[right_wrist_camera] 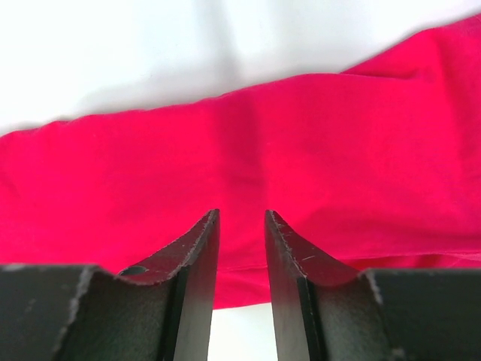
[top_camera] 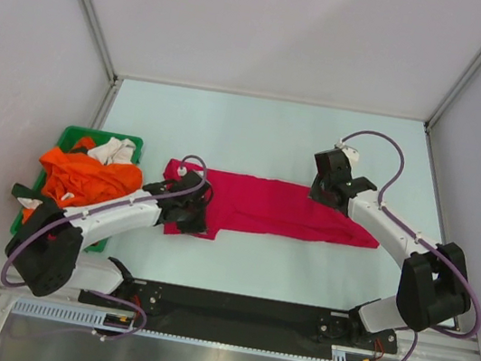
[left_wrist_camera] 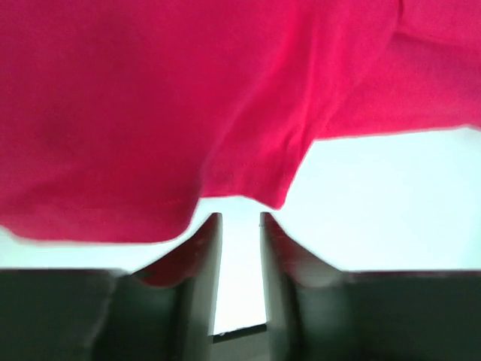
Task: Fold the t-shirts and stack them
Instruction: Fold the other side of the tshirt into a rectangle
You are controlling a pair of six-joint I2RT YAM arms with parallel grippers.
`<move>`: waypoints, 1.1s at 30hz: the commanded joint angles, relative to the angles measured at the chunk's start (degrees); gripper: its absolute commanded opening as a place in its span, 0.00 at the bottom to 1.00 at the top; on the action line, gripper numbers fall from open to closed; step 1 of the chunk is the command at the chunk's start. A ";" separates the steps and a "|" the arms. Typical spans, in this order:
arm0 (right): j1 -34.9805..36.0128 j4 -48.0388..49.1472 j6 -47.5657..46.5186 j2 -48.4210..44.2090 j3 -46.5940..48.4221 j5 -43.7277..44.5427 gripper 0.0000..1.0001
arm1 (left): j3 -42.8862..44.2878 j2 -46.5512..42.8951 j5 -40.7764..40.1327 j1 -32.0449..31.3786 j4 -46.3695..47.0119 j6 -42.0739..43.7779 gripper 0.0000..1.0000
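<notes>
A crimson t-shirt (top_camera: pixel 273 206) lies on the table as a long folded strip. My left gripper (top_camera: pixel 197 212) hovers at its left end, jaws a little apart with nothing between them. In the left wrist view my left gripper (left_wrist_camera: pixel 240 219) sits just short of the shirt's edge (left_wrist_camera: pixel 248 192), with bare table showing between the fingers. My right gripper (top_camera: pixel 321 191) is over the shirt's right part, open and empty. In the right wrist view my right gripper (right_wrist_camera: pixel 240 215) is above the red cloth (right_wrist_camera: pixel 240 150).
A green basket (top_camera: pixel 133 142) at the left edge holds an orange shirt (top_camera: pixel 85 176) and a white cloth (top_camera: pixel 115 150). The pale table (top_camera: pixel 267 130) is bounded by walls behind and at both sides. The black arm base rail (top_camera: pixel 238 308) runs along the near edge.
</notes>
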 commanded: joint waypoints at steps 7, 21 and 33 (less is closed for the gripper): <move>0.13 0.70 -0.43 -0.69 1.55 1.18 0.37 | 7.20 -4.45 -6.46 -2.89 -0.72 -0.21 0.93; -2.93 1.67 2.29 5.63 0.59 0.66 0.19 | 18.63 16.72 -7.27 5.46 2.71 7.09 0.56; -11.38 0.88 4.49 11.44 0.40 -1.63 0.20 | 22.06 26.03 -5.95 11.26 2.45 7.54 0.57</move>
